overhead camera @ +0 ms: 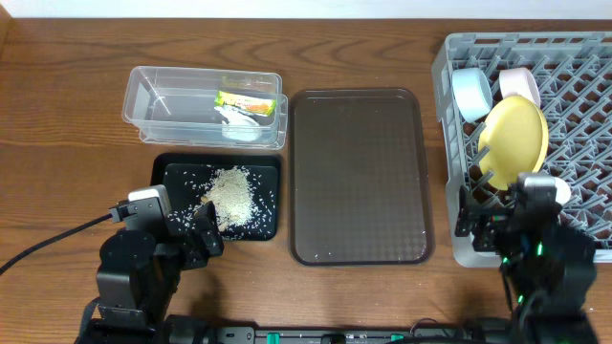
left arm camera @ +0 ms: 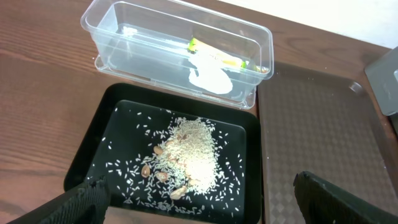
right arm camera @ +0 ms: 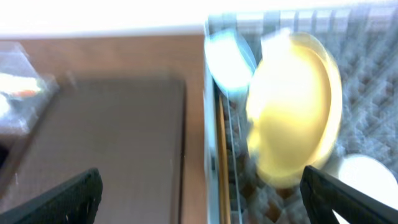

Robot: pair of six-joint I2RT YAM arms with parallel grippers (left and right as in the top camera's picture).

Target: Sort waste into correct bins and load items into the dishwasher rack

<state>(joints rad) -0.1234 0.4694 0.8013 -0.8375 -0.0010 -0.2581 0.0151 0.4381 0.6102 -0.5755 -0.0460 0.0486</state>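
The grey dishwasher rack (overhead camera: 574, 57) at the right holds the yellow plate (overhead camera: 517, 139) on edge, the light-blue bowl (overhead camera: 469, 92), a pale pink bowl (overhead camera: 516, 80) and a small white cup (overhead camera: 547, 187). A chopstick (right arm camera: 222, 155) lies along the rack's left wall. The clear tub (overhead camera: 153, 110) holds the green wrapper (overhead camera: 245, 100) and a clear wrapper (overhead camera: 239, 120). The black tray (overhead camera: 164, 172) holds the rice (overhead camera: 232, 196) and some nuts. My left gripper (left arm camera: 199, 205) is open and empty above the tray's near edge. My right gripper (right arm camera: 199, 199) is open and empty by the rack's left wall.
A large dark-brown serving tray (overhead camera: 359, 172) lies between the bins and the rack. The right wrist view is blurred. A black cable (overhead camera: 48, 244) runs across the table at the lower left.
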